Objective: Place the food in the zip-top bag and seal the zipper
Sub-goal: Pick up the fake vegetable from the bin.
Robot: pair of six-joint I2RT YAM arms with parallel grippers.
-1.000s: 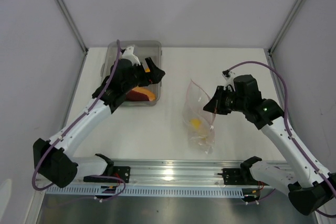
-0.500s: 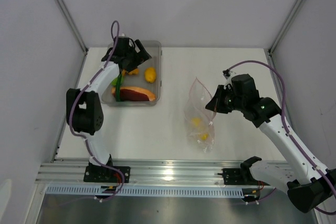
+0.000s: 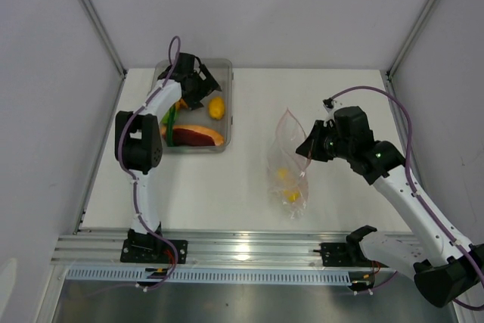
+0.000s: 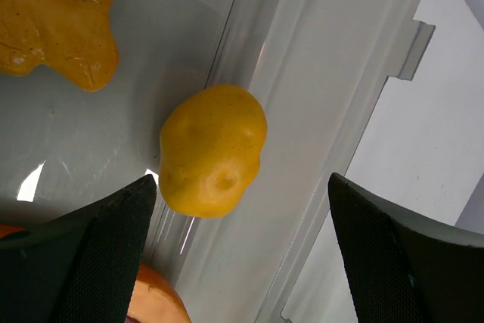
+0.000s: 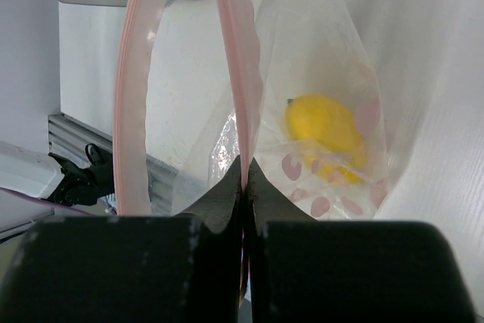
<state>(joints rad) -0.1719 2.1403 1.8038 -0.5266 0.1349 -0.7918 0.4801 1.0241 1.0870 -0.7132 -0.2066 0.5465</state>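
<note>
The zip-top bag (image 3: 288,168) lies mid-table with its mouth raised. My right gripper (image 3: 311,150) is shut on one side of its pink zipper (image 5: 236,58); the other side of the strip (image 5: 127,88) bows away, so the mouth gapes. A yellow lemon (image 5: 322,122) and another yellow piece (image 3: 293,196) lie inside. My left gripper (image 3: 198,81) hangs open over the clear bin (image 3: 228,122). Below and ahead of its fingers (image 4: 83,262) is a yellow lemon (image 4: 213,149), untouched. An orange cluster (image 4: 57,17), an orange fruit (image 4: 155,300), a green stalk (image 3: 171,122) and a dark-red slice (image 3: 198,135) also lie there.
The bin stands at the table's back left corner, a little in from the left frame post (image 3: 92,13). A metal rail (image 3: 242,251) carrying both arm bases runs along the near edge. White walls close in the left, back and right sides.
My left arm has folded upright and drawn its open gripper back toward the bin's far end. A second yellow piece now shows low in the bag. The right gripper has barely moved.
</note>
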